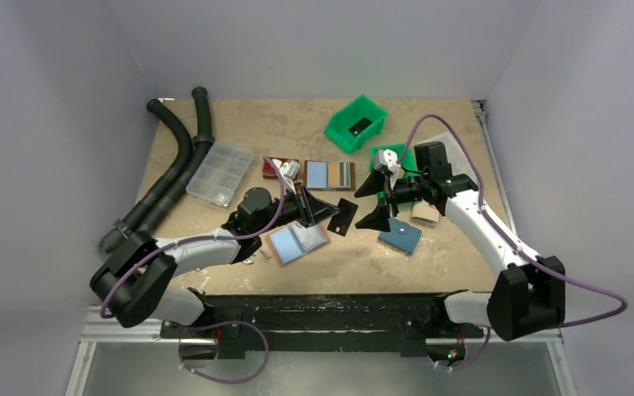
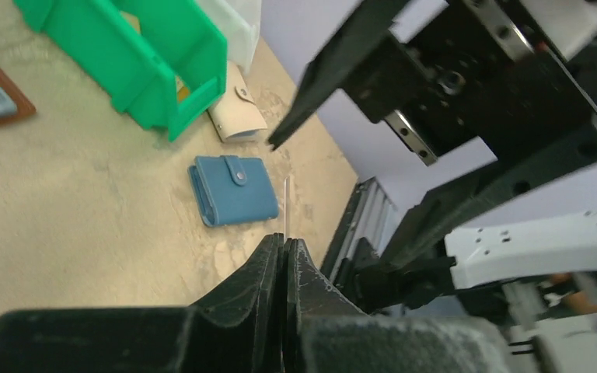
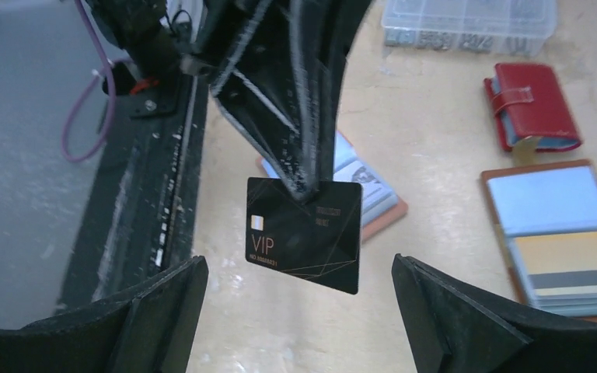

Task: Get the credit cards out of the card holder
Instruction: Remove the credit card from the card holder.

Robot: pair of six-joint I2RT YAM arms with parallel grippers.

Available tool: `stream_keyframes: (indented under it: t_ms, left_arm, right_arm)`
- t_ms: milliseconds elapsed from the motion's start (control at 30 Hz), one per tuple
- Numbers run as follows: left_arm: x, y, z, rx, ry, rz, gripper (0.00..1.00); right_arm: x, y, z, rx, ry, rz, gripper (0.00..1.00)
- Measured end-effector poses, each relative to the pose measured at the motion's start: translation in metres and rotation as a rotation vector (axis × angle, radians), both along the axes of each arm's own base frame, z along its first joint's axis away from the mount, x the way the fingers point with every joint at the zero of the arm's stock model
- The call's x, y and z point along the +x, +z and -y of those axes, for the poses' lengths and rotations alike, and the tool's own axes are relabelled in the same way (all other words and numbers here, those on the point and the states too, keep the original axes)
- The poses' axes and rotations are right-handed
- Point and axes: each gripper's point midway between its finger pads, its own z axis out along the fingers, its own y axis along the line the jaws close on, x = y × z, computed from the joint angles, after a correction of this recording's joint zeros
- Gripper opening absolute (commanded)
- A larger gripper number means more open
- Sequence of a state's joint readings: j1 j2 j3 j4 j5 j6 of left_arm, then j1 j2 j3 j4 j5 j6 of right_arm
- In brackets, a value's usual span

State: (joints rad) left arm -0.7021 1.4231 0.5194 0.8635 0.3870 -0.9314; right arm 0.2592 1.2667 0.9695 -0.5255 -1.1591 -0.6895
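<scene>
Top external: we take the open brown card holder (image 1: 307, 252) on the desk (image 1: 429, 264) as our landmark; light blue cards (image 1: 286, 244) lie in it. Left of it and farther back sits a clear parts box (image 1: 220, 172). Just right of it, the left end effector (image 1: 328, 210) pinches the top edge of a black credit card (image 1: 344, 216), hanging clear of the holder. Farther right, the right end effector (image 1: 371, 203) gapes wide, facing the card, holding nothing. We note a blue pouch (image 1: 400, 236) beyond.
</scene>
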Motion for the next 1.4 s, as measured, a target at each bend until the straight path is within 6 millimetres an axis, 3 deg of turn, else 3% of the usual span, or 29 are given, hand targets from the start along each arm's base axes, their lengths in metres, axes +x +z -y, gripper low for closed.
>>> stream_keyframes:
  t_ms: [100, 367, 533, 667, 867, 1000, 1100, 1300, 1400]
  left_arm:
    - [-0.004, 0.010, 0.000, 0.088, -0.015, 0.141, 0.00]
    - [-0.006, -0.027, -0.013, 0.290, -0.039, 0.207, 0.00]
    - [-0.007, -0.032, -0.015, 0.321, -0.056, 0.230, 0.00]
    - [-0.009, -0.030, -0.013, 0.319, -0.074, 0.246, 0.00]
    - [-0.015, -0.030, -0.010, 0.318, -0.104, 0.252, 0.00]
    - [-0.018, -0.035, -0.010, 0.328, -0.116, 0.237, 0.00]
    - [-0.019, -0.036, -0.010, 0.330, -0.121, 0.233, 0.00]
    - [-0.020, -0.036, -0.010, 0.329, -0.126, 0.233, 0.00]
    - [-0.021, -0.035, -0.010, 0.326, -0.128, 0.235, 0.00]
  right_arm:
    - [0.001, -0.005, -0.005, 0.023, -0.004, -0.108, 0.94]
    - [-0.005, -0.003, -0.011, 0.078, 0.017, -0.245, 0.79]
    - [-0.004, -0.004, -0.013, 0.074, 0.010, -0.262, 0.78]
    - [-0.004, -0.016, -0.019, 0.043, 0.013, -0.281, 0.76]
    - [-0.011, -0.043, -0.030, -0.041, 0.037, -0.313, 0.62]
    - [-0.010, -0.050, -0.032, -0.070, 0.038, -0.304, 0.56]
    - [-0.009, -0.053, -0.032, -0.083, 0.037, -0.304, 0.59]
    - [-0.010, -0.055, -0.032, -0.092, 0.041, -0.300, 0.78]
    - [-0.011, -0.055, -0.032, -0.097, 0.050, -0.289, 0.80]
